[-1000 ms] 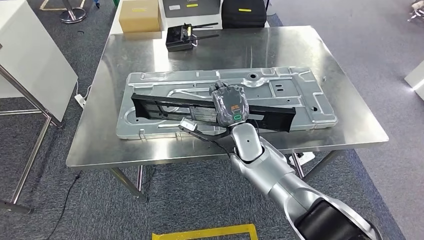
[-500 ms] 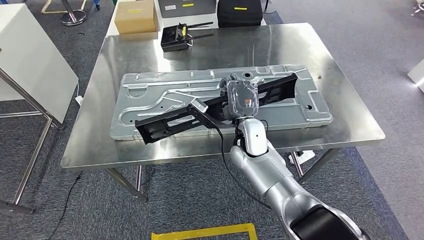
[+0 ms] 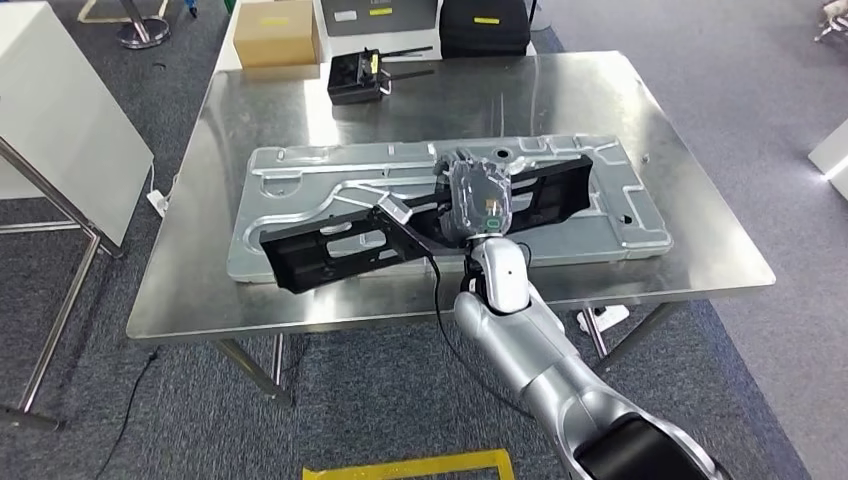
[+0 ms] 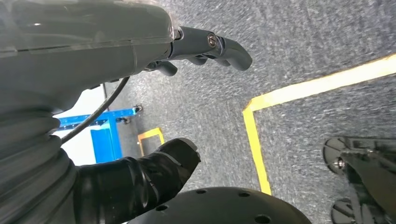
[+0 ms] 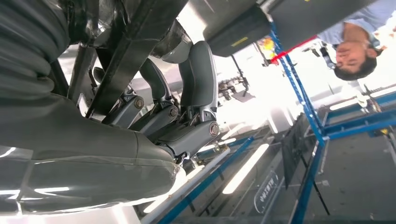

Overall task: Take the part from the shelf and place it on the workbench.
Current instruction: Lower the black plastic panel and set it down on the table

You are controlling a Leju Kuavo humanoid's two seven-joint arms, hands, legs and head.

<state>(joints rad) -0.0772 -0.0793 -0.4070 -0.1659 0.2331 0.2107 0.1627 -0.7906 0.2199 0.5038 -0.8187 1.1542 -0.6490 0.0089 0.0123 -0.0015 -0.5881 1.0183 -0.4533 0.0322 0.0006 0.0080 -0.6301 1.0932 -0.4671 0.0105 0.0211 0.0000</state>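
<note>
Holding now: I have the long black part (image 3: 330, 245) gripped mid-length, tilted over the stamped metal panel (image 3: 300, 170) on the workbench (image 3: 200, 290).
Left hand (image 4: 187, 93): hangs above the floor, fingers loosely apart, holding nothing.
Right hand (image 3: 480, 200): fingers wrapped around the part's bar, presumably centred for balance.

The left hand (image 4: 154, 112) is seen empty, fingers (image 4: 219, 46) apart from the thumb (image 4: 154, 168) — grey carpet (image 4: 299, 37) and yellow floor tape (image 4: 261, 140) beyond.
</note>
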